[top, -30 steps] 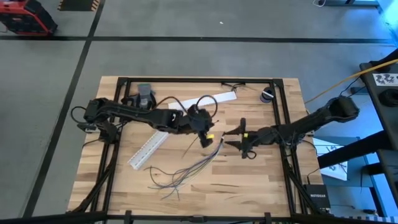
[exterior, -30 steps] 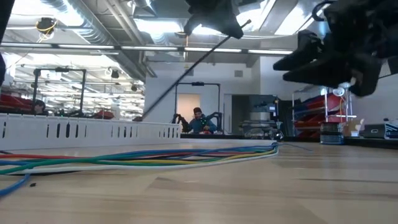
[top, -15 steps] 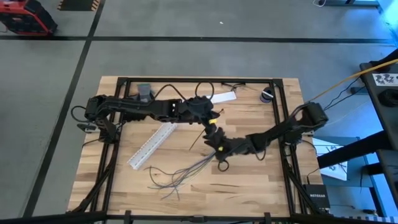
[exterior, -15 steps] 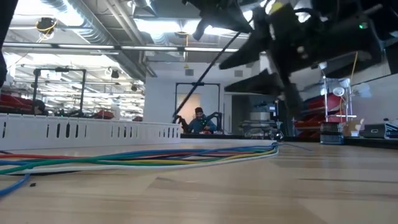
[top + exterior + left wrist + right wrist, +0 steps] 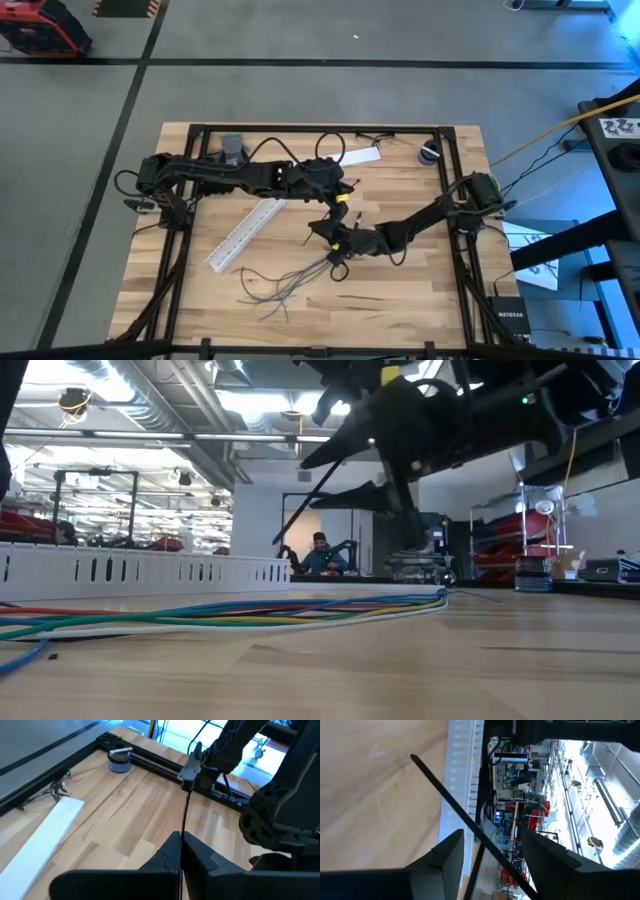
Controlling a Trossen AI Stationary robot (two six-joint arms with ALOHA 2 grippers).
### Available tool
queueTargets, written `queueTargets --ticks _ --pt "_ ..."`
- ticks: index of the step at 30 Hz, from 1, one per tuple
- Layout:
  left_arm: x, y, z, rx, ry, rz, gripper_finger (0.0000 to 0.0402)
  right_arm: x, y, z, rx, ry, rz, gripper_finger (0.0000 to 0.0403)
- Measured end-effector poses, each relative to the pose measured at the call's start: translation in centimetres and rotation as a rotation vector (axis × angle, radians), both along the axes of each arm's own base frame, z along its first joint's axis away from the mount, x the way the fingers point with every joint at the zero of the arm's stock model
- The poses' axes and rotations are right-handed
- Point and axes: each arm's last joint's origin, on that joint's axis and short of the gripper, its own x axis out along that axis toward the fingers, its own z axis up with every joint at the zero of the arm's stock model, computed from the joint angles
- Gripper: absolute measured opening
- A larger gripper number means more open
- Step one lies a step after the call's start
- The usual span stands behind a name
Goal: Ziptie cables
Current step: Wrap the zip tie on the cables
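Cables [image 5: 290, 282] lie fanned on the worktop [image 5: 400, 300], gathered end just below the right gripper [image 5: 332, 250], whose jaws gape around a thin black strip. Left gripper [image 5: 335, 198], above, pinches that strip; its tip is hard to make out.

Two dark gripper fingers [image 5: 440, 857] stand apart, a thin black strap [image 5: 465, 827] slanting between them. Beyond lie the pale wooden tabletop [image 5: 375, 795] and a white slotted plastic channel [image 5: 462, 750].
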Motion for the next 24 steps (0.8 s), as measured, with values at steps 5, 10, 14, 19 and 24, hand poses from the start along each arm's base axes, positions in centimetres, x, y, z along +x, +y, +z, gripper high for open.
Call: queueTargets --ticks 5,10,14,19,24 --pt "0.0 -0.2 -0.1 0.008 0.009 -0.011 0.0 0.5 0.1 -0.3 0.007 0.001 -0.01 0.0139" --pt "-0.1 -0.2 -0.1 0.027 0.025 -0.021 0.0 0.4 0.1 -0.4 0.081 -0.026 -0.038 0.0042" --pt "-0.1 -0.3 -0.2 0.056 0.038 -0.038 0.0 0.3 0.9 -0.3 0.187 -0.055 -0.024 0.001" --pt "-0.3 -0.3 -0.6 0.097 0.1 -0.064 0.0 -0.2 2.0 0.0 0.427 -0.092 0.014 0.0003" --pt "-0.6 -0.8 -1.0 0.168 0.159 -0.084 0.0 -1.3 2.1 -0.2 0.755 -0.132 0.055 0.0001"
